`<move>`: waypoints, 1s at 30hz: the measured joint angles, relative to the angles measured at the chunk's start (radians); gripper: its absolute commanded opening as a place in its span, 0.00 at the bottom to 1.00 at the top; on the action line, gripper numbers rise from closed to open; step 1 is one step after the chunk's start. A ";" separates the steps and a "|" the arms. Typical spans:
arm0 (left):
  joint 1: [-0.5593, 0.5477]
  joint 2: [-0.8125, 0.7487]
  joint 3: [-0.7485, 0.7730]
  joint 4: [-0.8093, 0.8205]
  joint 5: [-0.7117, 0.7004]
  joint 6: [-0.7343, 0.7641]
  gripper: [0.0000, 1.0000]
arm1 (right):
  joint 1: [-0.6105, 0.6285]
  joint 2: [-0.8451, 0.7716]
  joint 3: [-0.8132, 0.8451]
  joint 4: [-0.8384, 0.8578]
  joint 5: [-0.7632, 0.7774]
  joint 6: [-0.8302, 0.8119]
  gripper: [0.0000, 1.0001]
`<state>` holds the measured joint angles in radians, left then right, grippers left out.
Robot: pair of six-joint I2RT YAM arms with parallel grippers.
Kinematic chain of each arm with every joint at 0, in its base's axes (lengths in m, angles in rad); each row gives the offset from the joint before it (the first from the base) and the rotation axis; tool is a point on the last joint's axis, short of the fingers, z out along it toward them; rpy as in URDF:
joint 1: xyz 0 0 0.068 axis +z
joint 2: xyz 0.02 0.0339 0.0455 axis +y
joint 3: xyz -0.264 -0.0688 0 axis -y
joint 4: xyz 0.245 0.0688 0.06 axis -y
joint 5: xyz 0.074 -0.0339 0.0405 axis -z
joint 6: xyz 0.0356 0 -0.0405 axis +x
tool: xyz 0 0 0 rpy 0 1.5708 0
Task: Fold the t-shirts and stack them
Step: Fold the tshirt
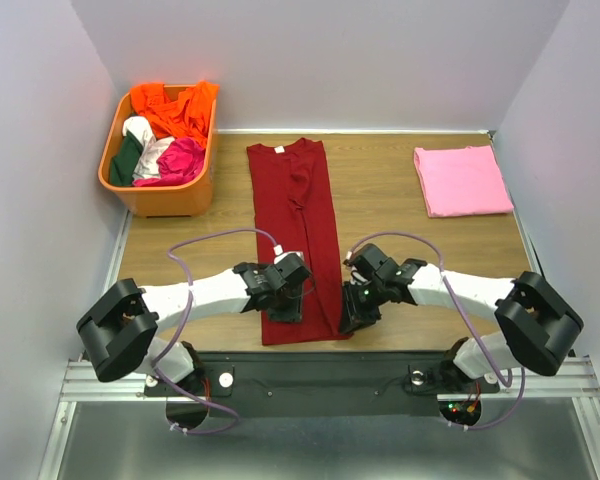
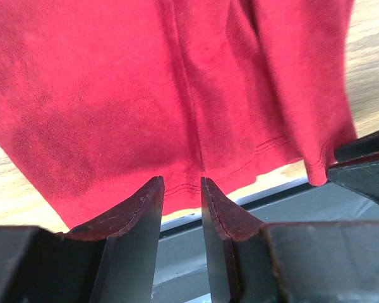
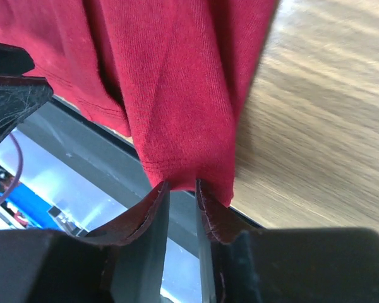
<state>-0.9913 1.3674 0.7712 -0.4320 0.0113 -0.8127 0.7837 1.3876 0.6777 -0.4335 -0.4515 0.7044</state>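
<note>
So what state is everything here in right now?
Maroon shirt: folded lengthwise into a long strip.
Pink shirt: folded, lying apart at far right.
Basket: full of loose clothes.
Left end effector: at maroon hem, grip unclear.
Right end effector: shut on maroon hem.

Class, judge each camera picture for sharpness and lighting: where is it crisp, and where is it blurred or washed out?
Top view: even, soft light, sharp throughout, no glare. Left wrist view: the red shirt shows a crisp weave, while the table at top right is blurred. Right wrist view: the table's grain smears, and the lower-left background is washed out pale blue.
</note>
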 measured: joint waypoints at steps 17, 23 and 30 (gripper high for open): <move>0.000 -0.038 -0.013 0.024 0.015 -0.014 0.41 | 0.135 0.186 0.097 0.046 0.060 0.060 0.22; 0.000 -0.085 -0.013 0.019 0.013 -0.028 0.41 | 0.163 0.199 0.113 0.056 0.066 0.078 0.22; 0.000 -0.116 -0.013 0.011 0.010 -0.042 0.41 | 0.192 0.192 0.162 0.067 0.100 0.100 0.27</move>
<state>-0.9909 1.2514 0.7578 -0.4210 0.0208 -0.8543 0.9756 1.5795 0.8398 -0.3664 -0.3519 0.8047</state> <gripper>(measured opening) 0.410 0.233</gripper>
